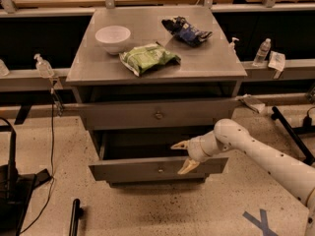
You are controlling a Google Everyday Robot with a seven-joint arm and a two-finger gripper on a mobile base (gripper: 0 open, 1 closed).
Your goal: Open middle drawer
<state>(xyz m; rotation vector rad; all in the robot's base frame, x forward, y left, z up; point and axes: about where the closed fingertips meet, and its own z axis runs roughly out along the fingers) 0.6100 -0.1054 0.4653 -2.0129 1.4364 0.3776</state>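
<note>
The middle drawer [128, 169] is a grey flat front with a small round knob [160, 169]. It stands pulled out under the wider top drawer [118, 115], and its dark inside shows behind the front. My gripper [178, 158] reaches in from the right, just right of the knob. Its cream fingers [188, 166] are spread open. One finger lies over the drawer's inside and the other lies in front of the drawer front, so they straddle its top edge.
On the cabinet top [216, 63] lie a white bowl [112, 36], a green chip bag [149, 58] and a dark blue bag [186, 30]. Bottles [43, 66] [262, 51] stand on side rails. Black stands [15, 191] and cables are on the floor at left.
</note>
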